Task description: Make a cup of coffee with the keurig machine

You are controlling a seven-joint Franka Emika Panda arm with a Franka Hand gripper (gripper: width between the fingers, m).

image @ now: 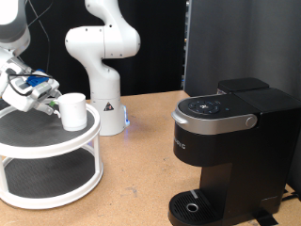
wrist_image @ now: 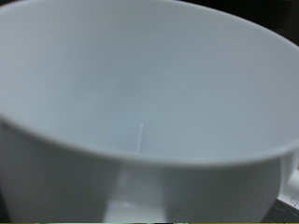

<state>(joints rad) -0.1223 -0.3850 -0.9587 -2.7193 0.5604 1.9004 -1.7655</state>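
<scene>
The cup (image: 72, 109) stands on the top tier of a white round shelf (image: 47, 151) at far left. The hand (image: 42, 98) is beside it; finger state cannot be determined. The keurig machine (image: 230, 151) stands well apart at right. Judged rigid, glazed, slippery and breakable: grip rim wall or handle.

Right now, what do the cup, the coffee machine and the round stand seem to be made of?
The cup looks like glazed white ceramic: smooth, softly shiny inside in the wrist view, with the tool beside it. The keurig machine seems black plastic, matte body with a silvery, possibly metallic-finish lid handle. The two-tier round stand looks like white painted or plastic material; which one is unclear.
</scene>
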